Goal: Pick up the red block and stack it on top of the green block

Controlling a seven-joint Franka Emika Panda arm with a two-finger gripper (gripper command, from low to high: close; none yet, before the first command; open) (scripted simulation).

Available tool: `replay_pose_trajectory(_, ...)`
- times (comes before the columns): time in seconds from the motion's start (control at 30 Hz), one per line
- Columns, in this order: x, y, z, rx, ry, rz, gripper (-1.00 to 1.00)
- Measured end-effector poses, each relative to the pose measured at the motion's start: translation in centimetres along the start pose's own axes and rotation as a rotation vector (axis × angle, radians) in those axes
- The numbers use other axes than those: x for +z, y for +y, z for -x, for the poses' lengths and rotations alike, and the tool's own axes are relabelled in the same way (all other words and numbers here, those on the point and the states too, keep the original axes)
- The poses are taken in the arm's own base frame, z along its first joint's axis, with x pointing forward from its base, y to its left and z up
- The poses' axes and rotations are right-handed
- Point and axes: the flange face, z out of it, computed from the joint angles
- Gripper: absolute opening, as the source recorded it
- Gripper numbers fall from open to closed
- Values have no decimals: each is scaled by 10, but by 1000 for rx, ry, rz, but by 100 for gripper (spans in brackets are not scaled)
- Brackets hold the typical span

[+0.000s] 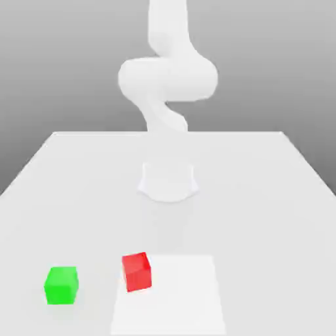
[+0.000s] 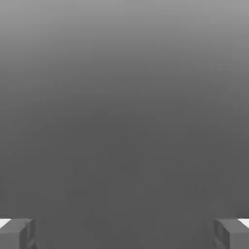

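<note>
Grey fingers (image 2: 19, 233) stand wide apart, holding nothing, touching nothing.

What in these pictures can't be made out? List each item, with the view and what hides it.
- Claw, hand view: open, nothing between the fingertips; the picture's edge cuts off all but the tips.
- Arm, exterior view: its upper part runs past the top edge.
- Red block and green block, exterior view: their far and under faces are turned away.
- Table, exterior view: its near edge and front corners are cut off.
</note>
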Motion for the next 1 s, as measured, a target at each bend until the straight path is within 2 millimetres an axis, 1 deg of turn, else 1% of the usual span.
replay_pose_trajectory(0.1,39,14,-1,-111,-65,6,0)
replay_pose_trajectory(0.2,76,27,1,-219,-126,10,0)
replay_pose_trajectory(0.3,113,41,8,-328,-185,11,0)
replay_pose_trajectory(0.43,159,60,21,-475,-264,9,0)
replay_pose_trajectory(0.6,211,85,45,-661,-359,0,0)
replay_pose_trajectory(0.73,248,107,68,-812,-435,-11,0)
replay_pose_trajectory(0.87,280,130,92,-964,-509,-24,0)
replay_pose_trajectory(1.0,306,155,117,-1116,-582,-41,0)
